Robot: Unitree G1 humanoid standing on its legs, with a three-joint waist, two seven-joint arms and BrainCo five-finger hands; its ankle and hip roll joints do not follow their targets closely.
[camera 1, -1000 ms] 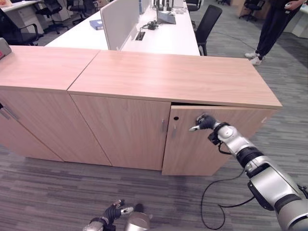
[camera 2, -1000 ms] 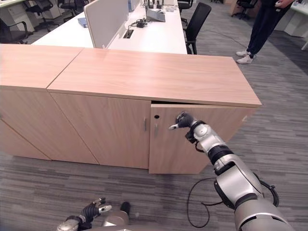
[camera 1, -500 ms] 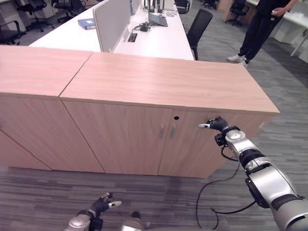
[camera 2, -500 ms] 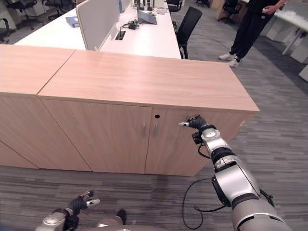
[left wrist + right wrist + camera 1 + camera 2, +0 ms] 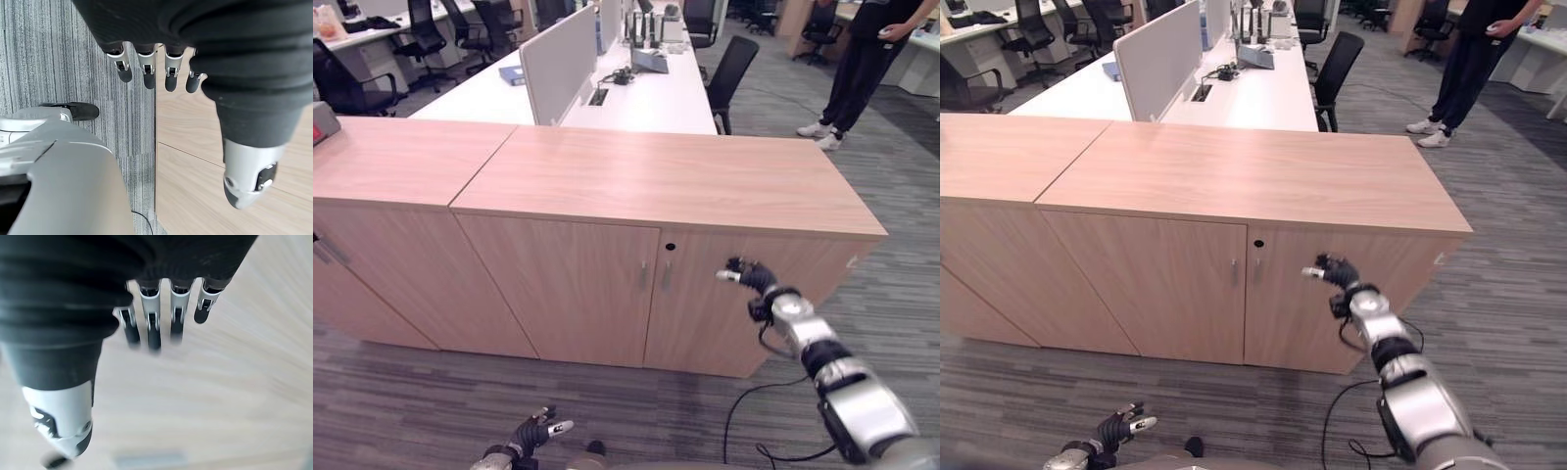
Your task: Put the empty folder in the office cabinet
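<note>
Right eye view: the right hand [image 5: 1334, 271] hangs just off the cabinet door [image 5: 1332, 304], fingers straight, holding nothing; both doors look flush, so the folder is presumably shut inside, though a blue folder is visible on the desk behind. Risk: a stray swing could bump that door. The left wrist view adds the left hand [image 5: 146, 68], relaxed and empty, low over the carpet [image 5: 49, 58].

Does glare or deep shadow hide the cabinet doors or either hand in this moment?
Left eye view: cabinet top evenly lit, no glare; doors slightly dimmer, handles readable, right hand plain against the right door. Left wrist view: left hand clear over carpet.
</note>
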